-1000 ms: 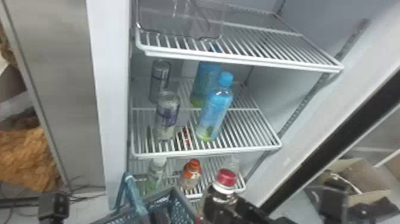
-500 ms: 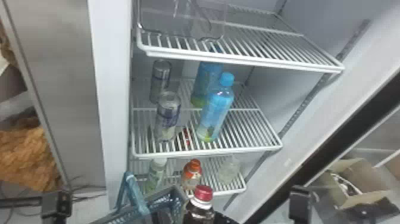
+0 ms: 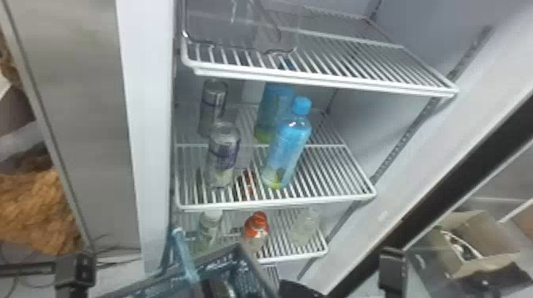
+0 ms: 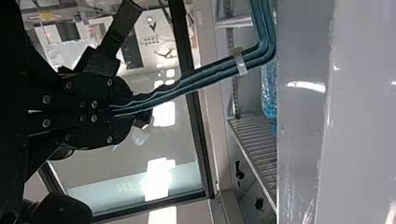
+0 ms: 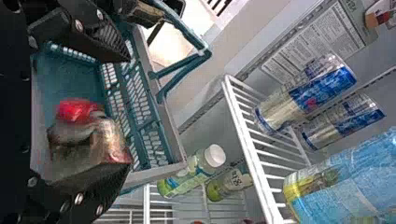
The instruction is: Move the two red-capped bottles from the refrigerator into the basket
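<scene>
The dark part of my right gripper (image 3: 299, 290) is at the bottom edge, right of the basket (image 3: 255, 266). In the right wrist view the fingers of my right gripper (image 5: 127, 109) stand wide apart over the teal basket (image 5: 140, 112). Between them is a blurred red-capped bottle (image 5: 77, 111), at the basket's inside; whether it touches a finger I cannot tell. My left gripper (image 4: 133, 111) is shut on the basket's teal handle (image 4: 201, 79). In the head view the handle (image 3: 184, 253) rises by the refrigerator's left wall.
The middle shelf (image 3: 277, 203) holds cans (image 3: 223, 154) and blue-capped bottles (image 3: 287, 146). Below stand a white-capped bottle (image 3: 210, 228), an orange-capped bottle (image 3: 256, 232) and a clear one (image 3: 305, 228). An open cardboard box (image 3: 476, 245) is at the right, outside the refrigerator.
The red-capped bottle, earlier held at the basket's right side, has moved left and then down out of the head view. The right gripper moved with it and is now open.
</scene>
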Robot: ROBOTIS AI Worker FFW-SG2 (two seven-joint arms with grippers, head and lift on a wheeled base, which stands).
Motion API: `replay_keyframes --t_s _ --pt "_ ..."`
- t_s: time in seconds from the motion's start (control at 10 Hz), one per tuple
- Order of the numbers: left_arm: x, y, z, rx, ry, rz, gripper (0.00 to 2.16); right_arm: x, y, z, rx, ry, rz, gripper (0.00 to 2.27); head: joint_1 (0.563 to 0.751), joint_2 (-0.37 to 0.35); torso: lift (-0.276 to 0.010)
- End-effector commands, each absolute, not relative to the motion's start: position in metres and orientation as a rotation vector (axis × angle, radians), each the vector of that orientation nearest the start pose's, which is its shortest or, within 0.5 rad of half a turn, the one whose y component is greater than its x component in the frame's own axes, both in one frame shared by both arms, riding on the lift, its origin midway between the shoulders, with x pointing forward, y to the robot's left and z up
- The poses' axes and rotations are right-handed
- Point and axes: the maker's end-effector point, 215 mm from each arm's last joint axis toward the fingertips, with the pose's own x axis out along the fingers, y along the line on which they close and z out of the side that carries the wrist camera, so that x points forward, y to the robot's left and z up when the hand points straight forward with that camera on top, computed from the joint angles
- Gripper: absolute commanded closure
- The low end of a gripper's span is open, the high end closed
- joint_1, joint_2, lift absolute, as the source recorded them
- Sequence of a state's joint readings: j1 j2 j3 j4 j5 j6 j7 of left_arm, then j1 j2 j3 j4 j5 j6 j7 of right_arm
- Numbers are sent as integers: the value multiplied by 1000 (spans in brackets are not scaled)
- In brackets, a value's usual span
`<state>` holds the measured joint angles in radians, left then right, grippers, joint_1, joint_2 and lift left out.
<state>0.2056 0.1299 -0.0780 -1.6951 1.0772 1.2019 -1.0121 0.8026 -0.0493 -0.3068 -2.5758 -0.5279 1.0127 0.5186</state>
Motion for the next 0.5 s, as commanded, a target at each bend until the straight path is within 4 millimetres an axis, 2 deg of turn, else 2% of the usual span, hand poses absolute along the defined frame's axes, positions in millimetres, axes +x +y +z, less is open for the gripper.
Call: replay_keyframes --t_s 0.0,0.4 --pt "278 -21 -329 -1447 743 -1414 1170 276 -172 -372 448 642 497 142 695 -350 0" --pt "277 -19 -332 -1458 742 -1402 1170 283 -229 -363 368 543 386 147 695 -350 0"
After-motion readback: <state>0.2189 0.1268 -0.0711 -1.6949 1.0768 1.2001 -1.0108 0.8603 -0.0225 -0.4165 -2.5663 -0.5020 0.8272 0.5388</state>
